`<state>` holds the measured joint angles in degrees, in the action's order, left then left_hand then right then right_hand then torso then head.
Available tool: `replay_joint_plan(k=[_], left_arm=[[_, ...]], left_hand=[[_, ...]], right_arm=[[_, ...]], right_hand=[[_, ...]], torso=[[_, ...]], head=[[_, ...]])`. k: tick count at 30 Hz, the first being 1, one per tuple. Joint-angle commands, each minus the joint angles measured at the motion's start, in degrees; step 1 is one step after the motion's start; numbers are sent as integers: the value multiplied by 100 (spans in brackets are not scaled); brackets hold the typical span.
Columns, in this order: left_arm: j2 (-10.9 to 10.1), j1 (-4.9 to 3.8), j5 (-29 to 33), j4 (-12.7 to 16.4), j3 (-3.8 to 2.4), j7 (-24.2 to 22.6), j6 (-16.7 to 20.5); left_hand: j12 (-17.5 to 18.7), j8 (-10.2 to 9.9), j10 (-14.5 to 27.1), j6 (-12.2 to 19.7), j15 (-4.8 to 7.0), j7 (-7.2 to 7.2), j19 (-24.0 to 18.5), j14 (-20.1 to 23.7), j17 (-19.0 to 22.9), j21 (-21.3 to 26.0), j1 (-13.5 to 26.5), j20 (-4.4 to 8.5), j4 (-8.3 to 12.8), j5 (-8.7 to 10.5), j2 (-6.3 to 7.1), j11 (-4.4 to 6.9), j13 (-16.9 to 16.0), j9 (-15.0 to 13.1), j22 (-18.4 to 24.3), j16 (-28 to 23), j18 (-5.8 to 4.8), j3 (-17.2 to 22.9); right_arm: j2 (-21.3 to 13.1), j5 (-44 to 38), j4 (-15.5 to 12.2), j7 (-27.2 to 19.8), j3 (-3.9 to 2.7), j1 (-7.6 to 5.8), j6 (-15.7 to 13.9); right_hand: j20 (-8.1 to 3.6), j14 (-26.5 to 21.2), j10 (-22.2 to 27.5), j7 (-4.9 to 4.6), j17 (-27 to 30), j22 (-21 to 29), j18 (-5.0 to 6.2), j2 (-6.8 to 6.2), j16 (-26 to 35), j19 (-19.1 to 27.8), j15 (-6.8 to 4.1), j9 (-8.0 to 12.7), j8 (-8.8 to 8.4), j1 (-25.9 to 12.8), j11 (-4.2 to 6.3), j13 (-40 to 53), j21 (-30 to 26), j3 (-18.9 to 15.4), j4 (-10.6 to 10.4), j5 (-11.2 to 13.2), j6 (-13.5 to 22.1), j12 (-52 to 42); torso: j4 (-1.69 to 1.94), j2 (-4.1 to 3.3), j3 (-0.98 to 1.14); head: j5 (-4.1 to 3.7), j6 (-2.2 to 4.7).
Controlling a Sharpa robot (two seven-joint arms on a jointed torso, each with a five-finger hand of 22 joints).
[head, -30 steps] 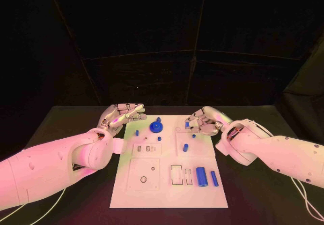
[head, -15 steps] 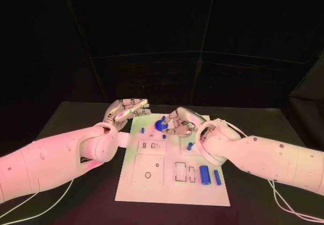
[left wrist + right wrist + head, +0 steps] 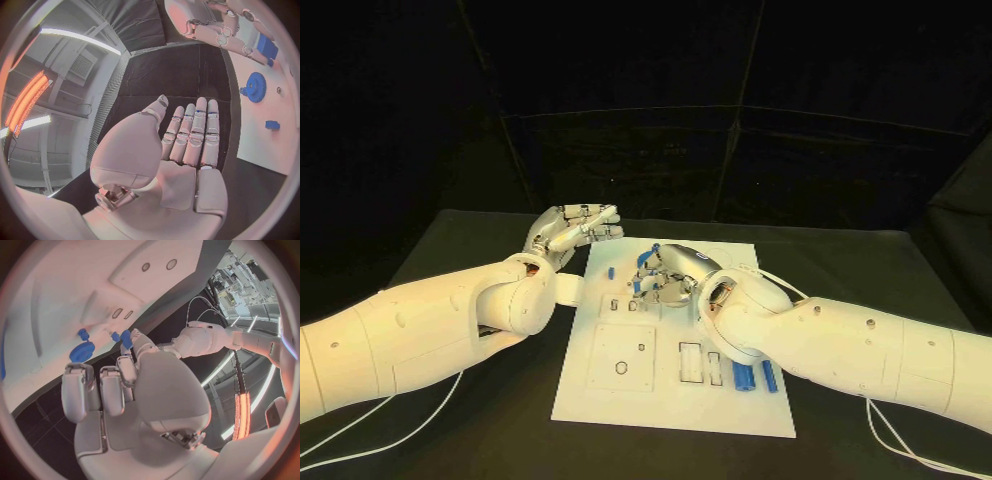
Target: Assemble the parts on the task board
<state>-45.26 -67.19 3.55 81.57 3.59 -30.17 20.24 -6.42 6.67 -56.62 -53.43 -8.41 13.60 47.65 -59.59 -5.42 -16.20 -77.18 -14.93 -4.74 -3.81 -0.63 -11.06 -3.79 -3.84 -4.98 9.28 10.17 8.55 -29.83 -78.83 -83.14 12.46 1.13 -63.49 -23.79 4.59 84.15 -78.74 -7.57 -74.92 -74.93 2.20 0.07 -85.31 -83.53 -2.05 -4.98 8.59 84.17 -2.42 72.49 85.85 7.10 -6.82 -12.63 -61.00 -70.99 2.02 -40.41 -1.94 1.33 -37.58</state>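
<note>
On the task board (image 3: 678, 400), two blue cylinders (image 3: 754, 376).

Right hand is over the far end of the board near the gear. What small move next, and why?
Probably keep the right hand closed on the small blue block and carry it to the slotted plate. The hand hovers over the task board with the gear just off its fingertips, and it holds the small blue block. The left hand waits open beside the board.

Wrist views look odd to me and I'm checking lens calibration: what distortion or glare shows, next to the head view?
Left wrist view: fisheye bends the task board edge; bright ceiling strips glare. Right wrist view: same curving of the board, orange lamp glowing. Head view: straight edges, dark backdrop.
</note>
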Motion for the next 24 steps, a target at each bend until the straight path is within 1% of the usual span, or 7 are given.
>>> replay_joint_plan(k=[1, 4, 8, 13, 14, 16, 24], left_arm=[[1, -10, 29, 2, -6, -60, -39], [0, -10, 29, -2, -6, -59, -41], [2, -10, 29, -6, -6, -58, -42], [10, -10, 29, -12, -6, -56, -46], [11, -10, 29, -12, -6, -56, -47], [12, -10, 29, -14, -6, -55, -48], [15, -9, 29, -27, -6, -53, -51]], left_hand=[[39, -34, 29, 29, -5, 33, 45, -21, 7, 20, -15, 4, 45, -34, -33, 12, 2, 0, 5, -37, 38, 4], [39, -34, 29, 29, -5, 33, 45, -21, 7, 20, -15, 4, 45, -34, -33, 12, 2, 0, 5, -37, 38, 4], [39, -34, 29, 29, -5, 33, 45, -21, 7, 20, -15, 4, 45, -34, -33, 12, 2, 0, 5, -37, 38, 4], [39, -34, 29, 29, -5, 33, 45, -21, 7, 20, -15, 4, 45, -34, -33, 12, 2, 0, 5, -37, 38, 4], [39, -34, 29, 29, -5, 33, 45, -21, 7, 20, -15, 4, 45, -34, -33, 12, 2, 0, 5, -37, 38, 4], [39, -34, 29, 29, -5, 33, 45, -21, 7, 20, -15, 4, 45, -34, -33, 12, 2, 0, 5, -37, 38, 4], [39, -34, 29, 29, -5, 33, 45, -21, 7, 20, -15, 4, 45, -34, -33, 12, 2, 0, 5, -37, 38, 4]], right_arm=[[28, -268, 29, 139, 46, -7, 240], [54, -312, 66, 174, 78, 1, 311], [72, -390, 101, 203, 99, 38, 361], [82, -450, 120, 245, 108, 66, 396], [80, -459, 117, 255, 109, 68, 402], [77, -470, 114, 271, 110, 71, 414], [70, -502, 129, 346, 111, 76, 551]], right_hand=[[-39, 378, -61, 139, -515, -633, -9, 44, 32, 21, -33, -31, 9, -23, 99, -13, 13, 25, 4, -12, -192, 23], [-39, 377, -61, 139, -512, -631, -9, 41, 34, 22, -32, -31, 9, -36, 98, -14, 12, 26, 1, -6, -193, 25], [-39, 376, -58, 139, -508, -628, -8, 39, 36, 24, -32, -32, 8, -46, 97, -18, 11, 27, -1, 1, -193, 31], [-39, 376, -58, 139, -508, -628, -8, 39, 36, 24, -32, -32, 8, -46, 97, -18, 11, 27, -1, 1, -193, 31], [-39, 377, -56, 139, -511, -627, -8, 36, 35, 26, -31, -32, 8, -54, 97, -21, 10, 28, -1, 6, -193, 35], [-39, 377, -56, 139, -512, -626, -8, 35, 35, 26, -31, -32, 7, -55, 97, -21, 10, 28, -1, 7, -193, 36], [-39, 375, -51, 137, -502, -622, -7, 23, 41, 29, -31, -31, 4, -76, 97, -28, 7, 28, -2, 23, -188, 46]], torso=[[4, -5, 10], [-6, -6, 17], [-10, -6, 16], [-12, -8, 24], [-9, -6, 19], [-9, -5, 17], [-13, -10, 19]], head=[[12, -13], [35, -22], [37, -28], [53, -47], [51, -55], [51, -56], [54, -67]])
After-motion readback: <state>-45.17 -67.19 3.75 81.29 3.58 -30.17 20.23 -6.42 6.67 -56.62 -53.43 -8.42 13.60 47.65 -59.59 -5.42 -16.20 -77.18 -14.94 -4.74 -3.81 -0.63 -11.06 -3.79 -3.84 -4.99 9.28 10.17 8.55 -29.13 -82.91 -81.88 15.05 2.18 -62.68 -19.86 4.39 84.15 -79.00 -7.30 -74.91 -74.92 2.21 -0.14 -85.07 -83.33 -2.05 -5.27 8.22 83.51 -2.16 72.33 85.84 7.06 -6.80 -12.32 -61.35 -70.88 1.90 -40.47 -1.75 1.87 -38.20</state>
